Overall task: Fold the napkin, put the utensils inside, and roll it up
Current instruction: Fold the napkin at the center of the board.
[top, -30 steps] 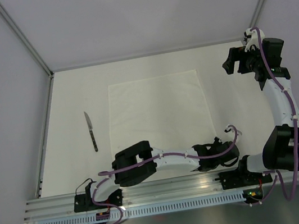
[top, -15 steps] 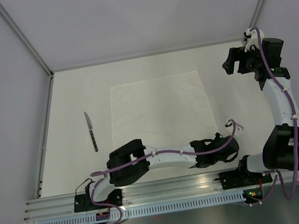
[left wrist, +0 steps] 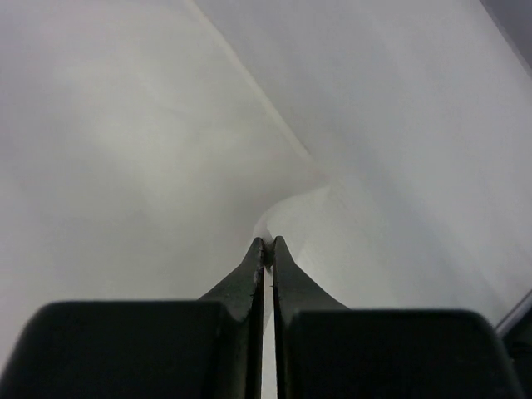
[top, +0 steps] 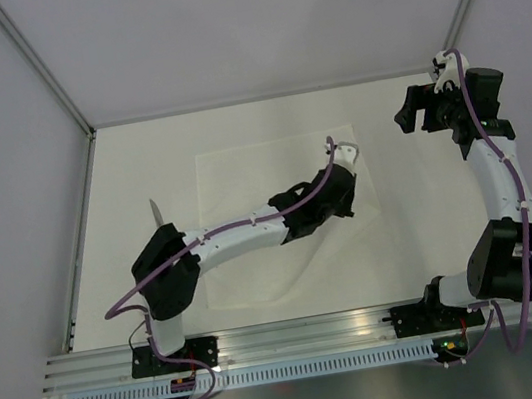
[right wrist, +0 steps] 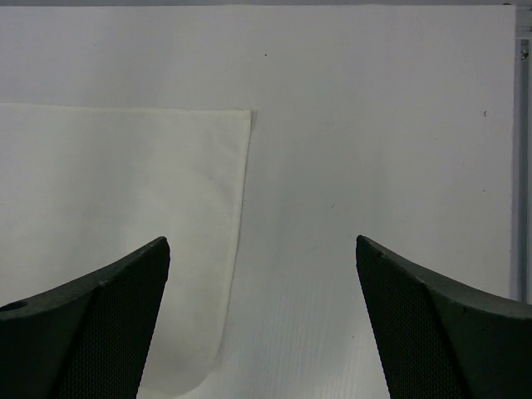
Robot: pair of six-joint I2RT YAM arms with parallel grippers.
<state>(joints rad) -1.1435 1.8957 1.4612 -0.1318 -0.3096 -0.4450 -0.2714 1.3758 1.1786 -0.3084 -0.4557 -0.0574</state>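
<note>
— White napkin [top: 242, 178], spread on the tabletop [top: 137, 149]; where lifted?
— At its near right part, pinched in the left gripper [left wrist: 268, 241]. Jaws pressed together on a raised fold of the cloth, held above the napkin's right half.
— Rest of the napkin?
— Flat on the tabletop, far edge straight.
— And the right gripper [right wrist: 262, 241]?
— Hovers off the napkin's far right corner, touching nothing. Jaws spread wide, bare tabletop between them.
— Knife [top: 154, 209]?
— Lies left of the napkin, well apart from it. Only the silvery blade tip showing; handle hidden under the left arm's elbow [top: 167, 276].
</note>
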